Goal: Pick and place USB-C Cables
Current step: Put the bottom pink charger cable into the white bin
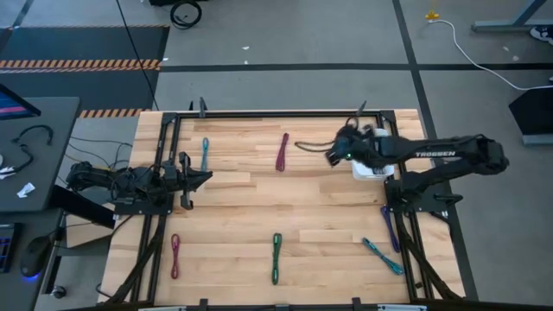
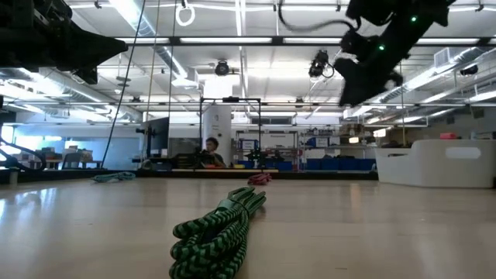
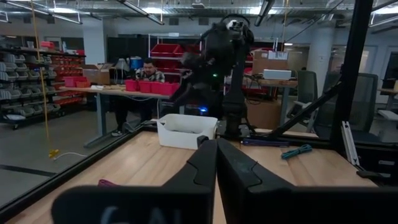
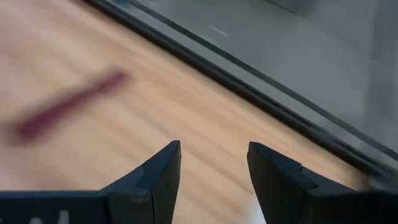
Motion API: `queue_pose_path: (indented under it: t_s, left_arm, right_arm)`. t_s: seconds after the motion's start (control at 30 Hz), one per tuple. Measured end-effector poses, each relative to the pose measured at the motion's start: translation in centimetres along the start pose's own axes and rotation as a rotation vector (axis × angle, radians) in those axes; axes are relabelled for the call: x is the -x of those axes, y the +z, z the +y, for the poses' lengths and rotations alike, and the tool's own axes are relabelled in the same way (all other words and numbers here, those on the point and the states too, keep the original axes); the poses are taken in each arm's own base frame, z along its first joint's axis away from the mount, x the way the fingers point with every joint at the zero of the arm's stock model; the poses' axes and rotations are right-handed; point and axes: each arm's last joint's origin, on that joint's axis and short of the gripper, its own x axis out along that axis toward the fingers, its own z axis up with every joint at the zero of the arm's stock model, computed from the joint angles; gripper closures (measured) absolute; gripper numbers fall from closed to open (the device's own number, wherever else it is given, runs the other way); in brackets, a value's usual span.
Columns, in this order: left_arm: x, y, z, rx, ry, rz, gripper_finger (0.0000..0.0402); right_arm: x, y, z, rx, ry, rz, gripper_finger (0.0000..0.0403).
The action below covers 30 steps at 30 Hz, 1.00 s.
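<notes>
USB-C Cables (image 1: pixel 276 257) are lying scattered on the wooden table (image 1: pixel 328 216), high view: a teal bundle (image 1: pixel 205 154) in the upper left, a maroon bundle (image 1: pixel 282 151) at upper centre, a second maroon bundle (image 1: pixel 175 256) at lower left, a green bundle at lower centre, plus a teal bundle (image 1: pixel 382 256) and a purple one (image 1: pixel 390 229) lying just beside each other at lower right. In the low view the green bundle is filling the lower centre foreground. The right gripper (image 4: pixel 213 165) is hovering above the table w/ fingers parted & nothing between them; in the high view it is sitting at upper right of centre, between the upper maroon bundle and a white bin (image 1: pixel 371 168). The left gripper (image 3: pixel 216 163) is waiting at the left edge, fingers pressed together & empty. Beyond the table, left wrist view, a seated person (image 3: pixel 147 73) is showing at upper left.
</notes>
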Motion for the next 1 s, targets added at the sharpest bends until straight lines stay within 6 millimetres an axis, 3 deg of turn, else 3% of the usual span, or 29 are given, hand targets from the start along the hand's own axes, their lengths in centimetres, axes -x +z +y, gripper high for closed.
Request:
queue_pose_path:
  t_s: [0.23, 0.37, 0.6, 0.83, 1.0]
  left_arm:
    - [0.0, 0.2, 0.0, 0.027, -0.003, -0.018, 0.0388]
    - [0.0, 1.2, 0.1, 0.155, 0.044, -0.06, 0.0385]
    - [-1.4, 2.2, -1.0, 0.339, 0.132, 0.444, 0.0396]
    - [-5.1, 3.8, -5.1, 0.515, 0.178, 1.068, 0.0394]
    - [-6.2, 3.1, -8.2, 0.633, 0.355, 1.481, 0.0376]
  right_arm:
    - [-1.1, -4.1, 6.3, 0.049, 0.663, -0.354, 0.0213]
    - [-1.3, -7.0, 7.7, -0.014, 0.817, -0.478, 0.0215]
    - [-1.8, -9.5, 9.9, 0.004, 0.853, -0.474, 0.0221]
    - [-2.1, -10.4, 11.3, 0.089, 0.856, -0.465, 0.0222]
    - [-2.2, -11.2, 11.7, 0.118, 0.862, -0.45, 0.0222]
